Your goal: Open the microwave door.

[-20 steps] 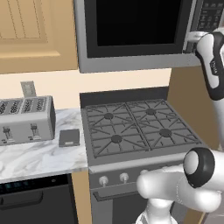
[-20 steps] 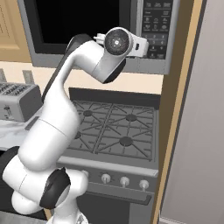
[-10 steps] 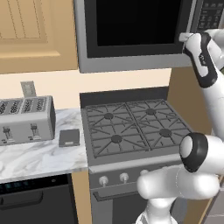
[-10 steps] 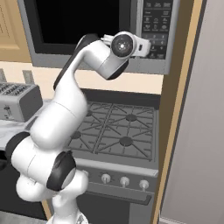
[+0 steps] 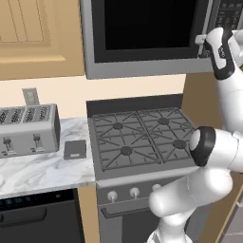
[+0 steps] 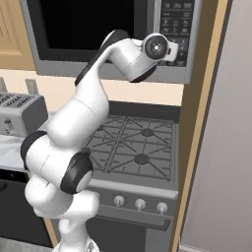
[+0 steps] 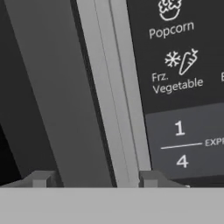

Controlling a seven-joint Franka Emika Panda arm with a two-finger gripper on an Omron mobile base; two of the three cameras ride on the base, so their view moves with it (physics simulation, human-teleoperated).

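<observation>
The hand [image 7: 92, 178] is open, its fingertips [image 7: 41, 178] standing either side of the handle strip of the microwave door [image 5: 147, 35]; the door sits closed on the microwave [image 6: 113, 37], above the stove [image 5: 140, 137]; the keypad [image 7: 179, 65] is just beside.

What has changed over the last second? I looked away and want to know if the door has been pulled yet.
The arm has stretched up and forward, carrying the claw closer to the handle strip at the right edge of the microwave door, beside the keypad. Its fingertips sit apart, holding nothing. The door is shut as before; the toaster and stove have not moved.
</observation>
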